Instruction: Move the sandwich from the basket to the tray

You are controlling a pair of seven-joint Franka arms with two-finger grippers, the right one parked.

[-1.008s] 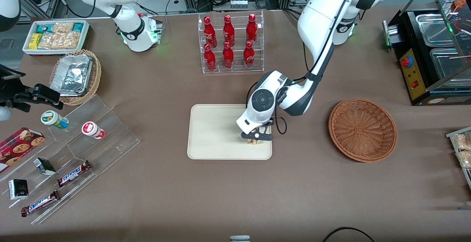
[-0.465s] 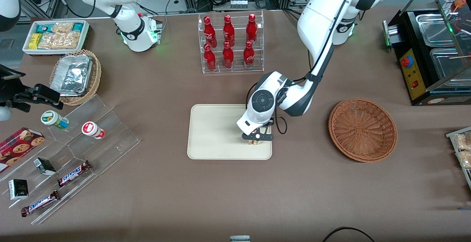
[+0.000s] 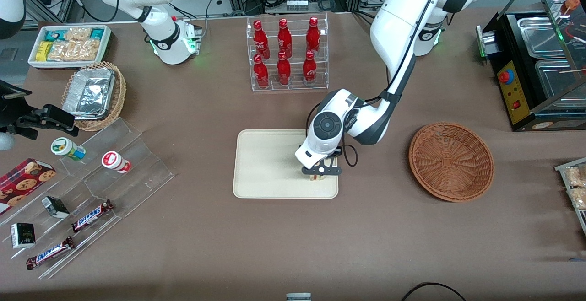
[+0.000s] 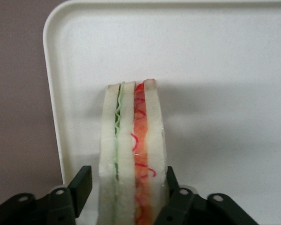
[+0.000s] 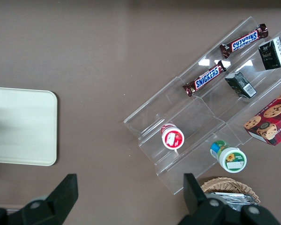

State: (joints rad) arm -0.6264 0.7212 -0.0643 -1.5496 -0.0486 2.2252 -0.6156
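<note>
While you look down from the front camera, you see the left arm's black two-finger gripper (image 3: 319, 173) low over the flat cream-beige rectangular tray (image 3: 265, 163), at the tray corner nearest the camera on the working arm's end. Its fingers are open around the small triangular sandwich wedge of white bread (image 3: 317, 177), which shows only as a pale sliver under the gripper bar.

Your wrist camera gives the closer look: the sandwich (image 4: 132, 154) stands on edge with its cut face up, green filling between one pair of bread slices and red between the other. One black finger (image 4: 82, 183) stands just beside one outer slice and the other finger just beside the outer slice on the red side, so the gripper (image 4: 126, 190) does not clamp the wedge. The tray (image 4: 225, 70) surface lies under the wedge, with a rounded corner of its rim and bare brown table (image 4: 16, 93) close by. Whether the sandwich's lower edge touches the tray, you cannot tell.

You find the round reddish-brown woven wicker basket (image 3: 451, 161) well apart from the tray, toward the working arm's end of the table, with nothing in it. A clear acrylic rack of red bottles (image 3: 287, 54) stands farther from the front camera than the tray.
</note>
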